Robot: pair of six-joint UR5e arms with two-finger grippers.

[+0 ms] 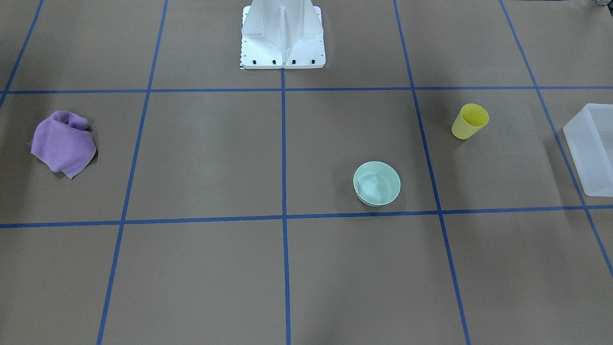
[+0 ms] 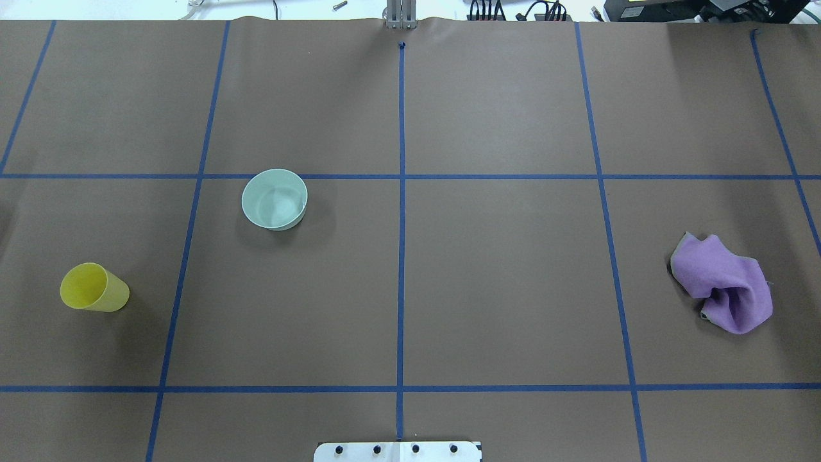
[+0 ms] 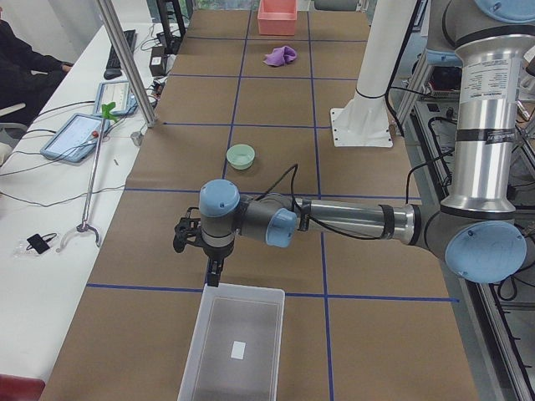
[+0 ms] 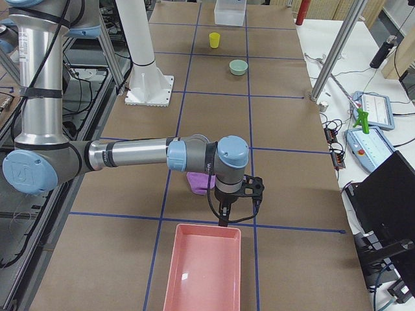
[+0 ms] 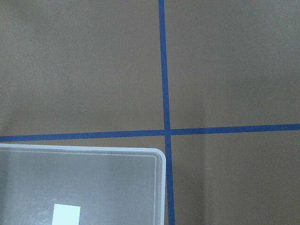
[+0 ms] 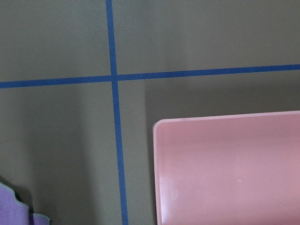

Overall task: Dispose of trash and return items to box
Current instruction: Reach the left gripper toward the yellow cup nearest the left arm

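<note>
The yellow cup (image 1: 470,121) stands upright on the brown table on my left side, and it also shows in the overhead view (image 2: 94,287). The translucent white box (image 3: 234,342) sits at the table's left end, empty but for a small white label; its corner shows in the left wrist view (image 5: 79,187). My left gripper (image 3: 214,280) hangs just above the box's near rim. My right gripper (image 4: 224,217) hangs over the rim of a pink bin (image 4: 204,265). I cannot tell whether either gripper is open or shut. No gripper shows in either wrist view.
A pale green bowl (image 1: 377,183) stands near the middle, left of centre in the overhead view (image 2: 274,199). A crumpled purple cloth (image 2: 725,282) lies on my right side, near the pink bin (image 6: 229,168). The white robot base (image 1: 282,36) stands at the table's back edge.
</note>
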